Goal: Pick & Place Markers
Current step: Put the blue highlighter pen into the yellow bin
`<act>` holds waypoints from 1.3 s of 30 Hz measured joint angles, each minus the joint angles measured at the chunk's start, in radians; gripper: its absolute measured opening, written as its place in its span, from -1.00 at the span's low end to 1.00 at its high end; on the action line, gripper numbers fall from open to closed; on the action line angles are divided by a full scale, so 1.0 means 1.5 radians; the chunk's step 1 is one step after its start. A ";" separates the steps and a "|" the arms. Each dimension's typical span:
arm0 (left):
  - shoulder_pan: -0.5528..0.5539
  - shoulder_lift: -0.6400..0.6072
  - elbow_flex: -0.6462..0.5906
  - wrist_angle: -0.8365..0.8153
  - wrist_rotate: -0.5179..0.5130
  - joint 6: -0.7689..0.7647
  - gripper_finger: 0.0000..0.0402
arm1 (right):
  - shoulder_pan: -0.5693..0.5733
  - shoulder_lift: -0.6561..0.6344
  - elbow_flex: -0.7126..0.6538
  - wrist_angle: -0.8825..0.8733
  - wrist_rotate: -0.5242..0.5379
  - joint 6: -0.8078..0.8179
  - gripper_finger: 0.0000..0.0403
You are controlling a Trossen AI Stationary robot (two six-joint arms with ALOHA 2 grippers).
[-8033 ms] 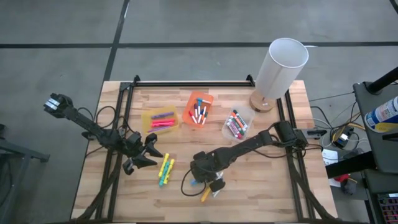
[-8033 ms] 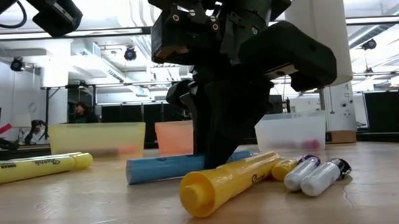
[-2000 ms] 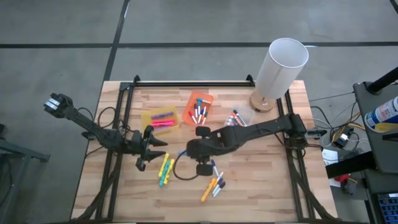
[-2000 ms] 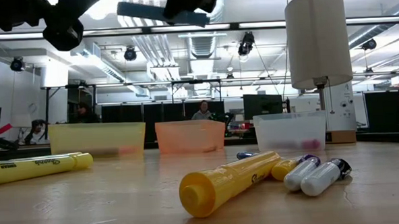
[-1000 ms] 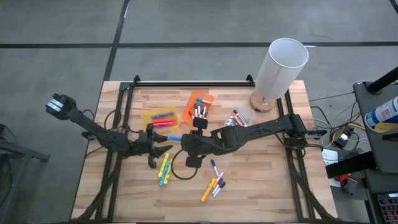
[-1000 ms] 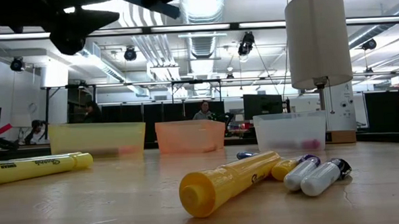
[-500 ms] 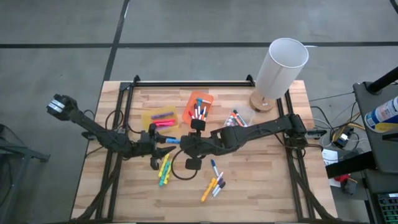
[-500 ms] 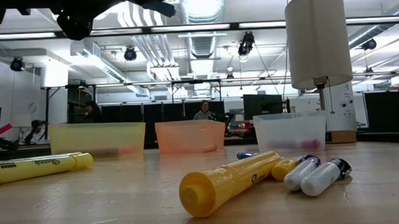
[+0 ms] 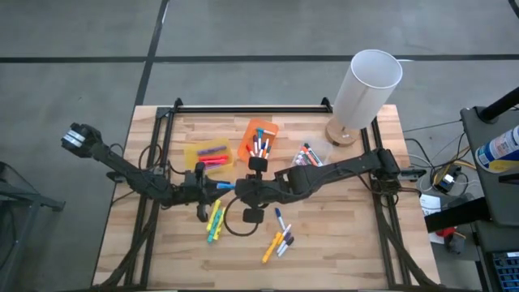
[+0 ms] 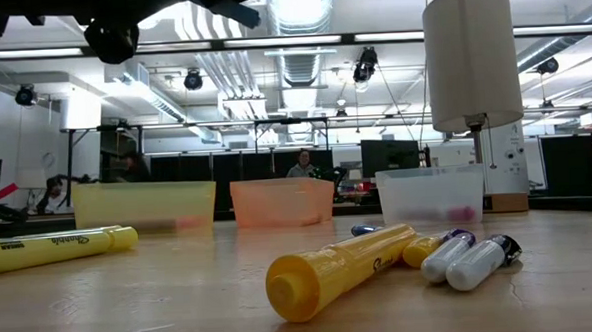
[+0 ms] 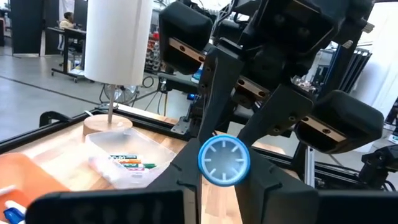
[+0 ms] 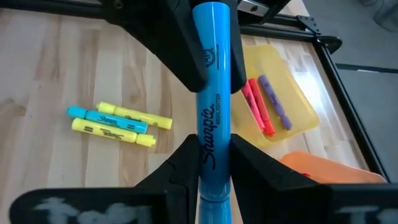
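Observation:
A blue marker (image 9: 225, 185) is held level above the table's middle, between my two grippers. My right gripper (image 9: 240, 187) is shut on the end toward the table's right. My left gripper (image 9: 212, 188) is on the other end, whose round butt (image 11: 224, 160) faces the left wrist camera. More markers lie on the table: yellow and blue ones (image 9: 215, 221) below the left gripper, and a mixed group (image 9: 278, 239) near the front. My left gripper has the marker's left end (image 12: 210, 43) between its two fingers (image 12: 186, 59), coming level from the table's left, along the marker. The marker is clear of the table. My right gripper pinches the marker's right end (image 12: 214, 155) between its two fingers (image 12: 183, 165), coming down at a slant from the table's right. The marker sticks out level past the fingertips.
A yellow bin (image 9: 209, 155) with pink and purple markers, an orange bin (image 9: 259, 139) and a clear bin (image 9: 310, 158) with markers stand in a row at the back. A white cylinder on a wooden base (image 9: 365, 85) stands at the back right. A dark cable loop (image 9: 239, 219) hangs below the grippers.
My left gripper has gone a little toward the table's right, up to the free end of the blue marker. My right gripper has lifted the marker off the table and is now nearly still.

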 joint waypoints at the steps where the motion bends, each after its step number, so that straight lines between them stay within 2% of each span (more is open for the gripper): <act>1: 0.000 0.000 0.000 0.000 0.000 0.000 -0.73 | 0.000 0.000 0.000 0.000 0.000 -0.005 -0.65; 6: 0.002 -0.002 0.000 0.002 -0.013 0.008 -0.73 | -0.001 0.000 -0.003 0.005 0.002 -0.022 -0.54; 9: 0.001 -0.012 -0.001 0.000 -0.028 0.023 -0.73 | -0.001 0.000 -0.004 -0.011 0.003 -0.029 -0.37; 13: 0.001 -0.039 -0.001 -0.057 -0.056 0.023 -0.73 | -0.001 0.000 -0.001 -0.053 0.004 -0.051 -0.11; 17: 0.002 -0.077 -0.002 -0.146 -0.125 0.019 -0.69 | -0.001 0.000 0.010 -0.102 0.003 -0.060 0.08; 20: 0.002 -0.106 -0.002 -0.244 -0.205 0.011 -0.68 | 0.001 0.000 0.014 -0.125 0.001 -0.051 0.16; 23: 0.007 -0.134 -0.005 -0.343 -0.299 -0.042 -0.68 | -0.001 0.000 0.014 -0.128 0.001 -0.044 0.20; 26: 0.021 -0.158 -0.013 -0.436 -0.345 -0.113 -0.68 | -0.001 0.000 0.012 -0.128 0.001 -0.037 0.21; 31: 0.061 -0.190 -0.034 -0.522 -0.324 -0.201 -0.68 | 0.000 0.000 0.008 -0.127 0.001 -0.028 0.19; 35: 0.097 -0.205 -0.068 -0.535 -0.312 -0.251 -0.68 | 0.000 -0.001 0.007 -0.128 0.001 -0.013 0.18; 39: 0.143 -0.222 -0.102 -0.536 -0.249 -0.316 -0.68 | 0.003 -0.001 0.001 -0.127 0.000 -0.007 0.19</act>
